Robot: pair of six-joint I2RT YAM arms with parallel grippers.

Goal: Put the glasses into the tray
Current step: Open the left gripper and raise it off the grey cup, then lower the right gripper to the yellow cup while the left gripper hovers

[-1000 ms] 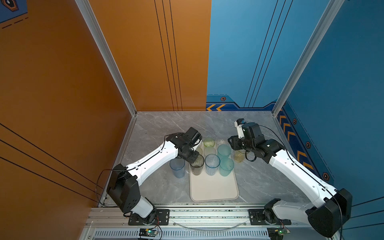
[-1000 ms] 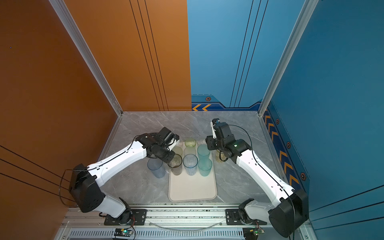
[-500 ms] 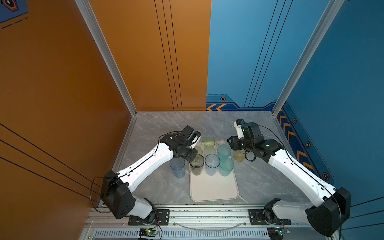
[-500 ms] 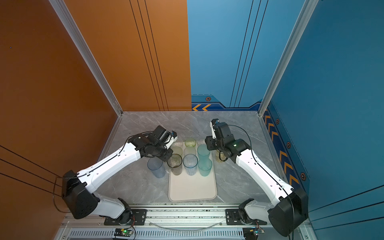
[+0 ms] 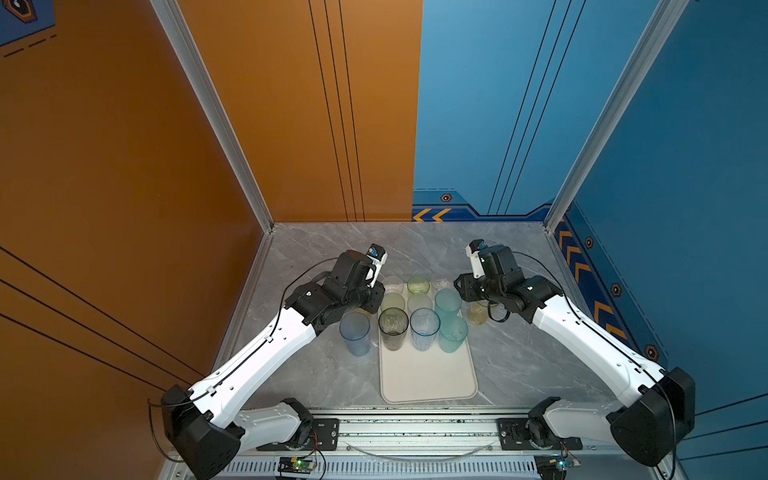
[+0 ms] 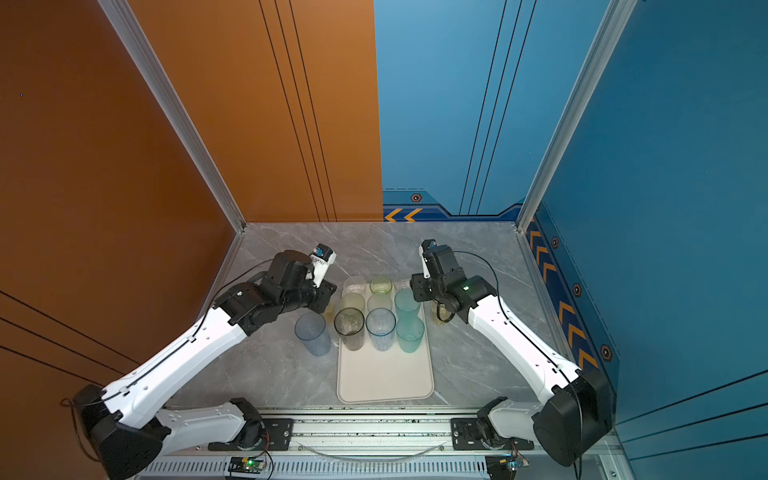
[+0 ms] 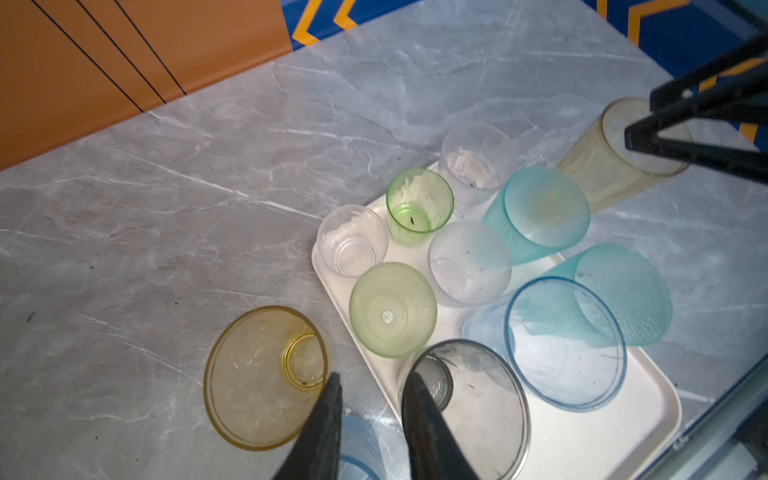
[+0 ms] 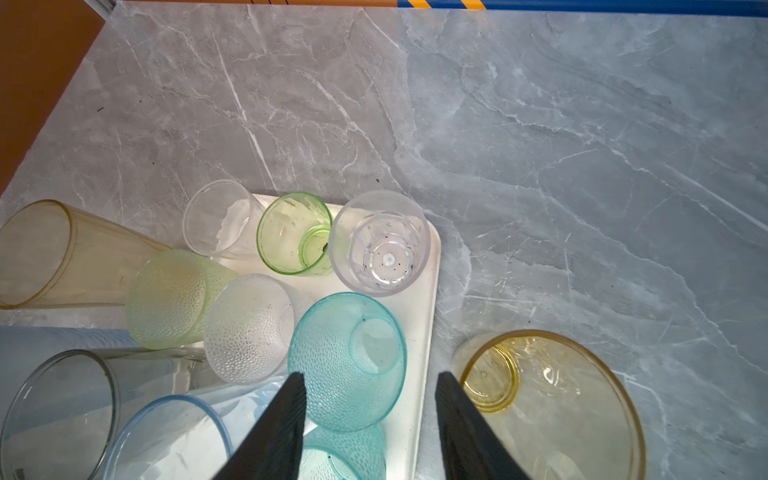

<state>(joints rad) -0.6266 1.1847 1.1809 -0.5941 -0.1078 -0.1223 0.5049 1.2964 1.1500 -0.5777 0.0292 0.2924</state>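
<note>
1. On bench [image 5: 332, 382], just left of tray [image 5: 428, 374] & off it: blue glass [image 5: 354, 332], upright.
2. Left pincer [image 7: 372, 376]: jaws apart, nothing betw. them; hovers over tray's left edge, w/ yellow glass [image 7: 266, 376] on bench at one side, grey glass [image 7: 478, 395] on tray at other.
3. Nine glasses [image 5: 418, 285] stand on tray's far half, 3 rows.
4. Right pincer [image 8: 370, 376]: open, empty, above tray's right rim beside teal glass [image 8: 347, 361].
5. 2nd yellow glass [image 8: 548, 399]: on bench, just right of tray.
</note>
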